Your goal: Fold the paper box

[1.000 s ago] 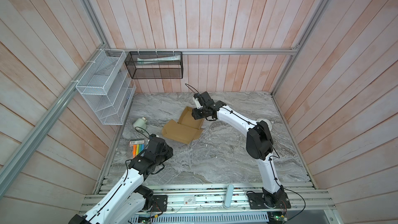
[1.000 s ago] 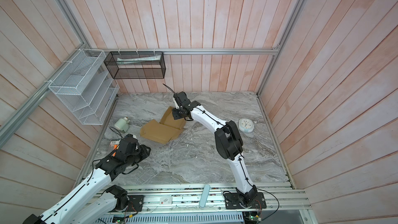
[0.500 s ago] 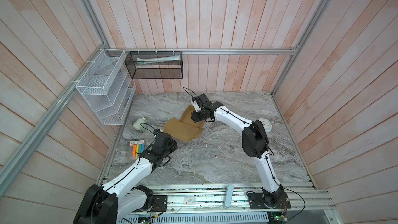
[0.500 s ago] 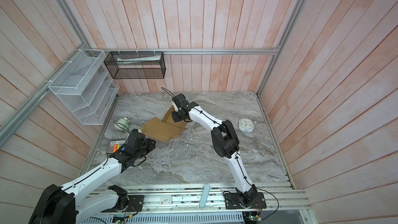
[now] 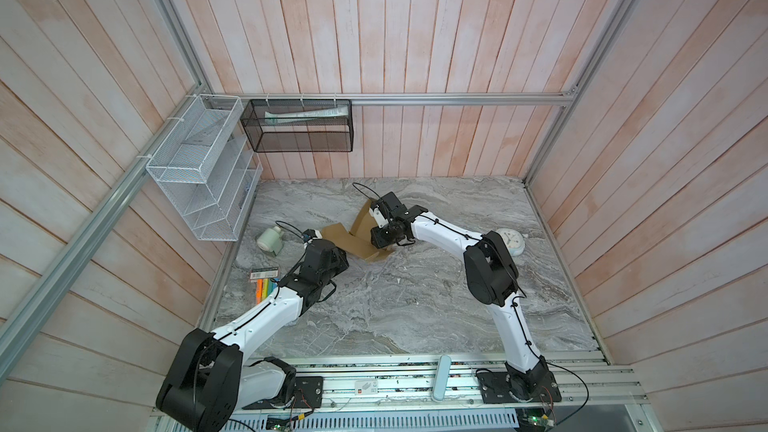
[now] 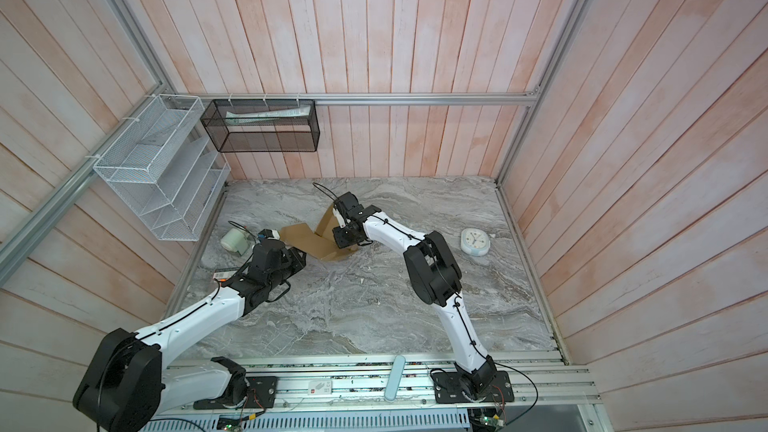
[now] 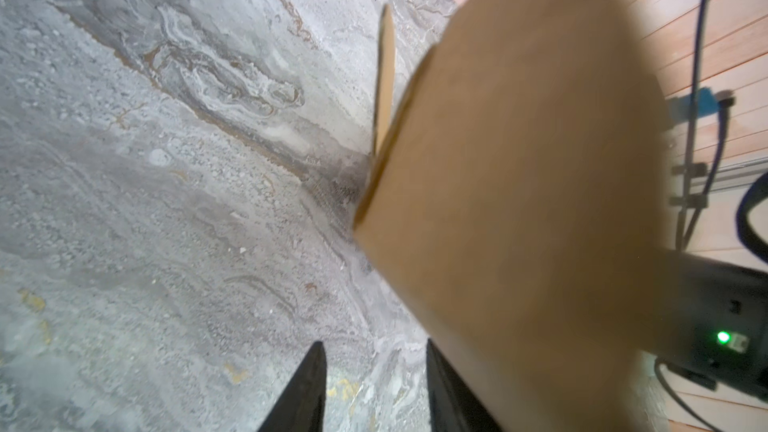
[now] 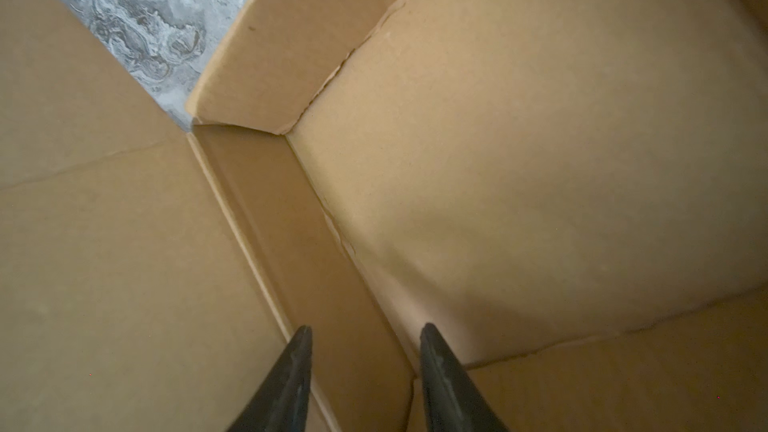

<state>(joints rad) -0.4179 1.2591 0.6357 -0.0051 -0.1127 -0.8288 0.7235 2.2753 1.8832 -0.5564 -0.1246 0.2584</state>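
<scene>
a gray stone table (image 5: 415, 305) fills the floor. a white wire rack (image 5: 199, 168) hangs on the left wall. a black mesh basket (image 5: 297, 135) hangs on the back wall, with a long tube (image 5: 307, 115) lying in it. near the table's left edge sit a pale bottle (image 5: 269, 239) and a pack of bright pens (image 5: 262, 282). a round clock (image 5: 511, 241) lies flat over on the right.

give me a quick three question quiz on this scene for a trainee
1. True or false: the cardboard box is already folded shut.
2. What lies on the right side of the table? A) clock B) mug C) book
3. Which gripper hangs over the inside of the box?
Key: 1 false, it is spread open. 2 A. 3 the right gripper.
</scene>
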